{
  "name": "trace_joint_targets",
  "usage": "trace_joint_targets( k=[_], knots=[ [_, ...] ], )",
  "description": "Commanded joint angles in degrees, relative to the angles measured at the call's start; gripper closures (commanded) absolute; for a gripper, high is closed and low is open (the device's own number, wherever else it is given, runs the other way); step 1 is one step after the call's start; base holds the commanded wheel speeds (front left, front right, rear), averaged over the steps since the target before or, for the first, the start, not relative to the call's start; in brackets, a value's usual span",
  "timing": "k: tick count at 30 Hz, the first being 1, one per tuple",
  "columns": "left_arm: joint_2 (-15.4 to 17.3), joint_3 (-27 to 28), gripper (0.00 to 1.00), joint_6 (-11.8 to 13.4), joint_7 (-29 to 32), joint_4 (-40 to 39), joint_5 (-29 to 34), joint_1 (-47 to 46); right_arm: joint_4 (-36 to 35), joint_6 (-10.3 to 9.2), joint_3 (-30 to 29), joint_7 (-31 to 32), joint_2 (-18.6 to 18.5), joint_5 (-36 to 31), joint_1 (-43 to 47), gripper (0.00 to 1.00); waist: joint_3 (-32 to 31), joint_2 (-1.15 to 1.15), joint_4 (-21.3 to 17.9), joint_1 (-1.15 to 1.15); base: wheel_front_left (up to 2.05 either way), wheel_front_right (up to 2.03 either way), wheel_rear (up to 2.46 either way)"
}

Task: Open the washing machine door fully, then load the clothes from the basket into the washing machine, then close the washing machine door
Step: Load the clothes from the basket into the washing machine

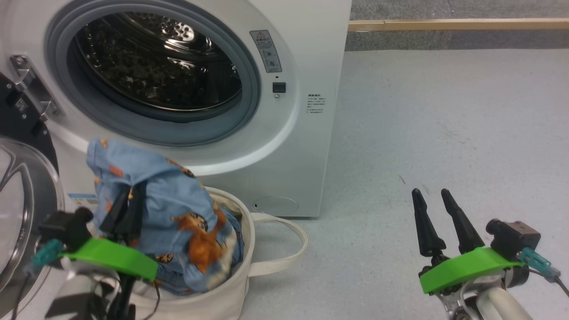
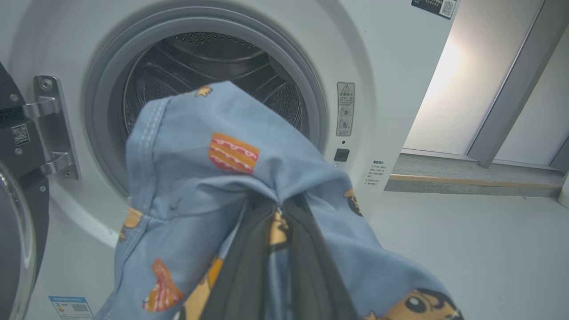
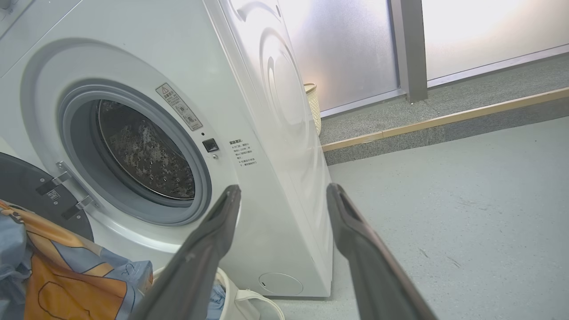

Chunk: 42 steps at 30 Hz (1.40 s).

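The washing machine stands with its steel drum exposed. Its door is swung wide open at the far left. In front of it sits the cream basket, with the light blue printed clothes bulging out of it. My left gripper is shut on a fold of the clothes, lifted above the basket rim. In the left wrist view the clothes drape over my left gripper, in front of the drum opening. My right gripper hovers open over the floor to the right, holding nothing.
Grey floor spreads to the right of the washer. A wooden strip edges a raised stone step at the back. A woven bin stands behind the washer by frosted glass panels. One loop handle of the basket sticks out from its side.
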Motion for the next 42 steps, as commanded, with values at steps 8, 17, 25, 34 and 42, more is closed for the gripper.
trace_joint_targets(
  k=[8,17,25,34,42],
  knots=[
    [6.3,1.1,1.0,-0.3,0.6,-2.0,-0.2,-10.3,-1.9,0.03,1.3,-0.7,-0.3,0.4,-1.0,0.0,1.4,0.0,-1.8,0.0,0.0,0.0,0.0],
    [11.1,2.0,1.0,-0.3,-1.6,5.3,-1.9,-22.0,-2.7,0.03,1.0,-0.7,-0.2,0.0,-2.6,0.0,6.9,0.0,-6.2,0.0,0.0,0.0,0.0],
    [14.3,4.9,1.0,-0.3,-3.1,8.9,-3.7,-30.4,-4.5,0.03,-0.8,-0.7,0.2,-1.3,-4.7,0.0,15.0,0.0,-10.1,0.0,0.0,0.0,0.0],
    [11.5,7.9,1.0,-0.2,-3.4,13.5,0.5,-33.7,-6.6,0.03,-2.1,-0.7,0.4,-2.5,-6.2,0.0,23.5,0.0,-12.3,0.0,0.0,0.0,0.0],
    [8.4,11.2,1.0,-0.3,-3.4,24.4,3.0,-38.0,-6.8,0.03,-4.0,-0.7,-1.9,-3.1,-3.2,0.0,25.6,0.0,-13.3,0.0,0.0,0.0,0.0]
  ],
)
